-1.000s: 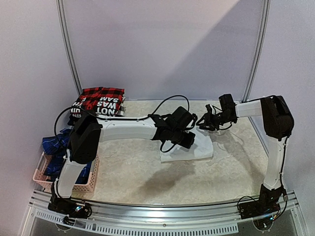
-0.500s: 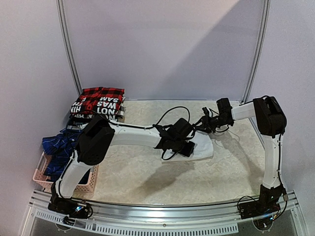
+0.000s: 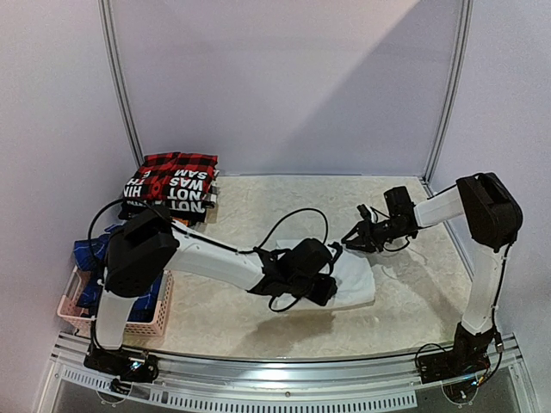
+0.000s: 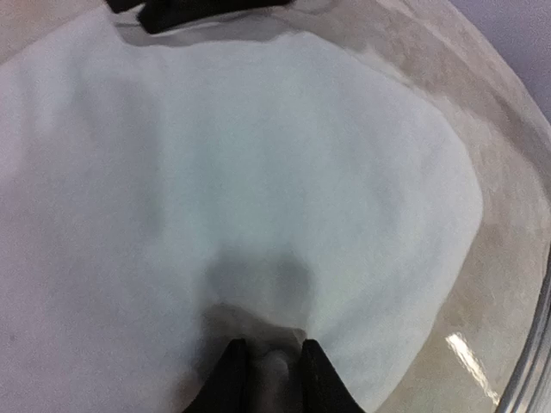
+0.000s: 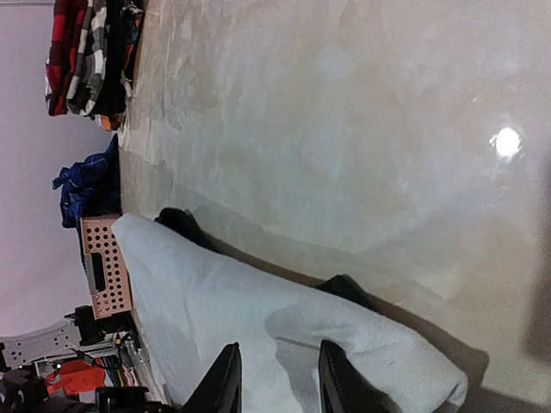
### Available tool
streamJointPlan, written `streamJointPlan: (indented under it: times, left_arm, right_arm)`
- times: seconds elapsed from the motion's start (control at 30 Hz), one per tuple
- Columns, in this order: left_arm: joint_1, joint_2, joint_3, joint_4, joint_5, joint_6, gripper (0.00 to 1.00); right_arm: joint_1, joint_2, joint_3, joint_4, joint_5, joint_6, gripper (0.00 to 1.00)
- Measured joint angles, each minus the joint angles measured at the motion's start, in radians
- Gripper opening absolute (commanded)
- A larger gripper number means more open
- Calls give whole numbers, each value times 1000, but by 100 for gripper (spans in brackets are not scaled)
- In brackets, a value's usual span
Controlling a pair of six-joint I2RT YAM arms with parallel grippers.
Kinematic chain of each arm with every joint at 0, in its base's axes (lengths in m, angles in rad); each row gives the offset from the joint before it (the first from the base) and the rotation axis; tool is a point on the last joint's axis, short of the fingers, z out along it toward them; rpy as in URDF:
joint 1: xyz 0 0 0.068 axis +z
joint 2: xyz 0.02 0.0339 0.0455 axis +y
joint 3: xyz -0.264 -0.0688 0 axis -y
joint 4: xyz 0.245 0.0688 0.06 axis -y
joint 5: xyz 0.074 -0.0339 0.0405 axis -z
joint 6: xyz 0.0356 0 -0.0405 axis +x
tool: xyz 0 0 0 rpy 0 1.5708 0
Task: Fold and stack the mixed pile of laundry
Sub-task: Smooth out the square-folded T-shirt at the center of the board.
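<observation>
Lying mid-table, the white garment (image 3: 356, 280) has a small fold of its near edge pinched in the narrow jaws of the left gripper (image 4: 273, 383). The right gripper (image 5: 277, 379) sits at the cloth's far-right corner, its fingers slightly apart over the fabric; I cannot tell if they grip it.

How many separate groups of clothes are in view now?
3. A folded stack at the far left; blue plaid pieces over the pink basket, near left; a white garment at the centre. The left arm may hide more.
</observation>
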Motion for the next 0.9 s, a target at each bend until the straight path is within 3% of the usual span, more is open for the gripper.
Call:
streamJointPlan:
  times: [0.23, 0.4, 0.63, 0.9]
  left_arm:
    - [-65, -58, 3, -115, -1, -1, 29]
    - [-50, -142, 5, -195, -29, 6, 29]
    - [37, -182, 25, -261, -42, 33, 29]
    - [166, -162, 107, -302, -20, 62, 29]
  right_arm:
    - [105, -102, 6, -123, 113, 0, 41]
    - [156, -287, -14, -191, 198, -1, 43]
    - [212, -571, -195, -189, 298, 51, 41]
    - [273, -684, -360, -276, 328, 95, 32]
